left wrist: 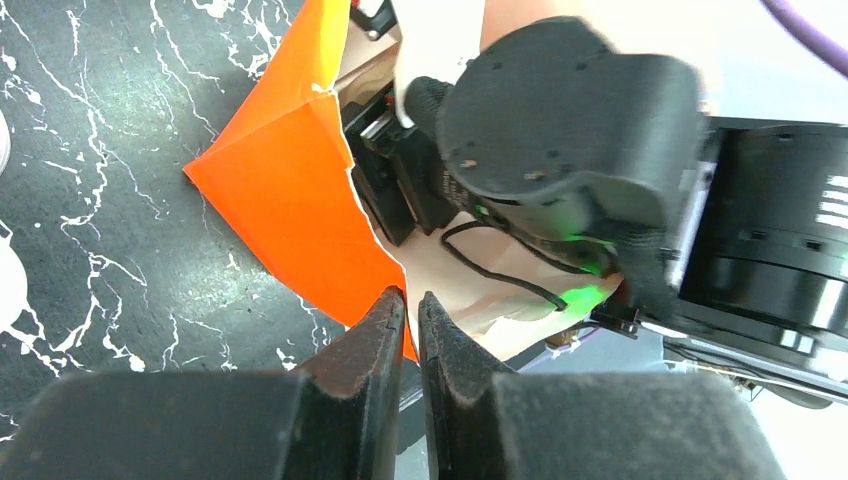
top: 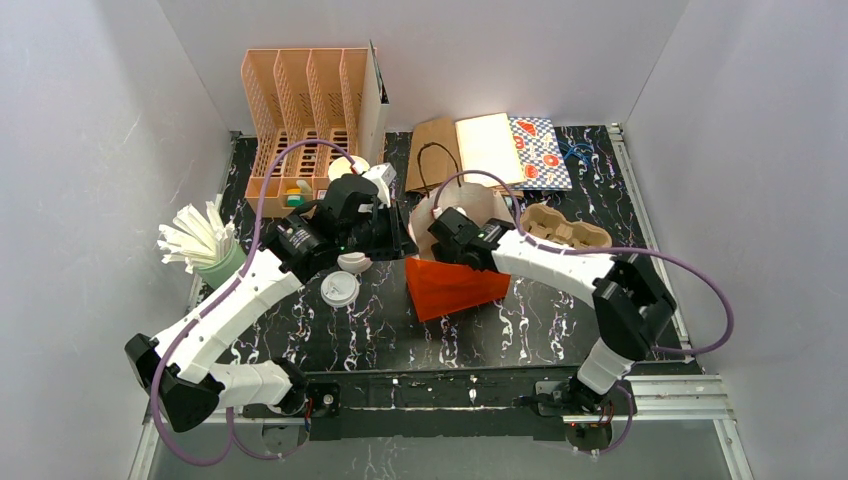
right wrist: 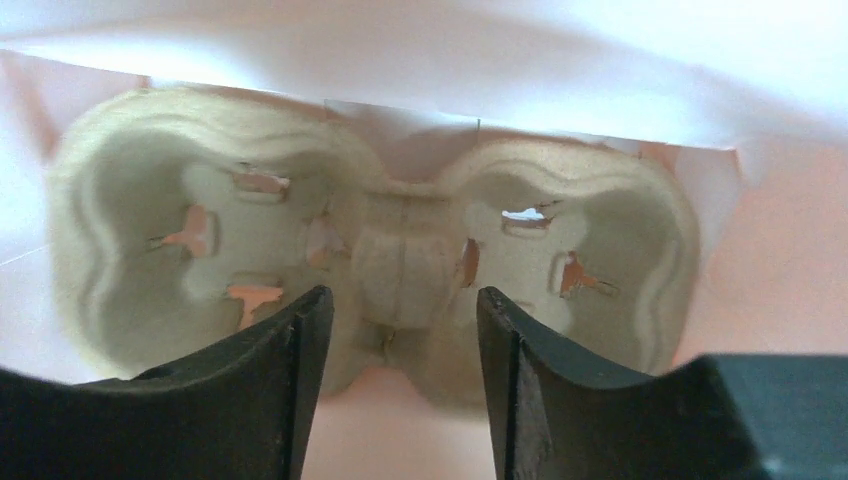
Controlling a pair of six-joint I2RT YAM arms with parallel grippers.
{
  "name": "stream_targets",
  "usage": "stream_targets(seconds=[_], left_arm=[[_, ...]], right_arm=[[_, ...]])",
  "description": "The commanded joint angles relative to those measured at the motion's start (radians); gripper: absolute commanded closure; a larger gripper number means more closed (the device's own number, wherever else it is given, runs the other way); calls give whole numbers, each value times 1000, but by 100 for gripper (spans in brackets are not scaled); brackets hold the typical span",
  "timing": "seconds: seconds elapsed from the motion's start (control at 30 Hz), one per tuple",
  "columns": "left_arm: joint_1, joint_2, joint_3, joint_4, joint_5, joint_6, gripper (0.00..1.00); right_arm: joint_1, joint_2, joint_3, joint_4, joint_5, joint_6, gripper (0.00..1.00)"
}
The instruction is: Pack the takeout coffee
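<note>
The orange bag stood on the desk with its mouth facing up. The left pincer pinched the bag's rim. The right pincer was spread wide inside the bag, right by the tray. Loose white cup lids seemed to sit just left of the bag, nearer the left pincer. I saw no black-lidded cup.

On the black marbled table stand a peach file rack at the back left and a green cup of white sticks by the left edge, with loose white lids near the middle. An orange bag stands at the centre. Behind it are a flat brown paper bag, a tan board, a patterned sheet and a cardboard cup carrier.
</note>
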Motion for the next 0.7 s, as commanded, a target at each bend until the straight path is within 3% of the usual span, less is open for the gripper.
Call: stream_targets(seconds=[0.0, 0.17, 0.33, 0.4, 0.57, 0.67], left_arm=[[-4, -5, -5, -18, 6, 25, 90], [-9, -3, -12, -11, 8, 23, 90], [-13, -5, -13, -11, 4, 24, 90], [-15, -4, -13, -11, 5, 23, 90], [-18, 0, -11, -13, 1, 23, 90], [-20, 2, -5, -14, -3, 28, 90]], right_arm=[[-7, -94, 87, -69, -21, -17, 33], [-7, -120, 111, -74, -39, -18, 3], [-7, -134, 156, -94, -37, -18, 2], [-7, -138, 169, -92, -54, -18, 12], [-7, -117, 170, -85, -137, -27, 60], [-7, -107, 145, -71, -153, -42, 81]])
